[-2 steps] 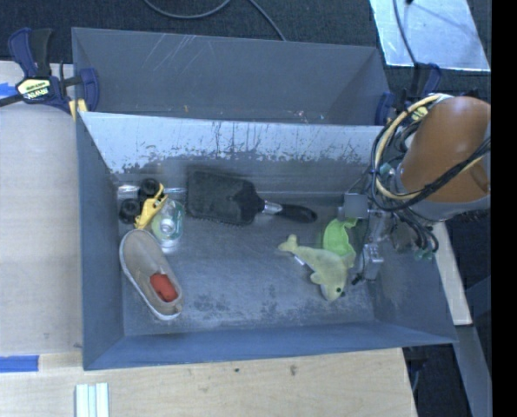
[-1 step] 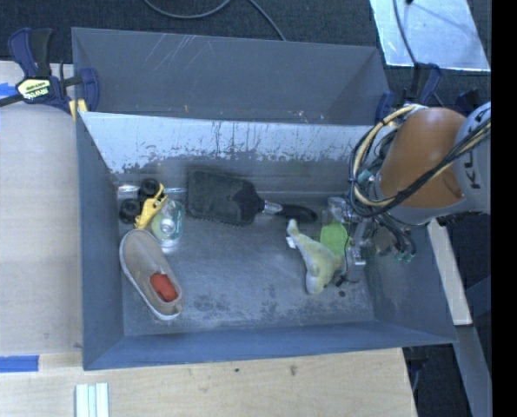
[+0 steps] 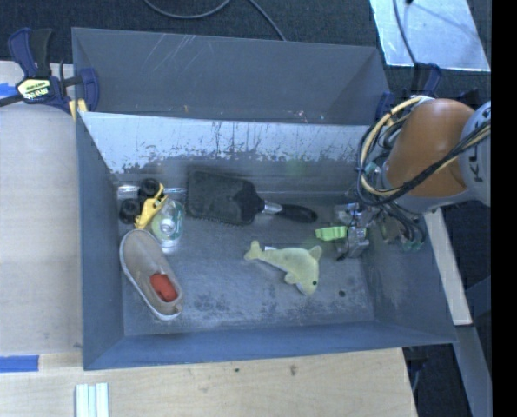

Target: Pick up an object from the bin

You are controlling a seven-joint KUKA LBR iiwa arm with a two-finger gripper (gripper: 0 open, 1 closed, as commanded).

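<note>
Gripper (image 3: pixel 355 235) is low at the right side of the bin (image 3: pixel 241 89); can't tell whether I'm spread or closed. Closest thing is a small green piece (image 3: pixel 330 232) just left of me, contact unclear. Pale dolphin toy (image 3: pixel 286 263) lies further left and slightly nearer, long axis roughly left-right, so next move probably goes left.

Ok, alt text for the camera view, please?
The gripper is low at the right end of the bin, beside a small green piece. A pale plush dolphin lies just left; a black brush and grey shoe lie farther left.
</note>
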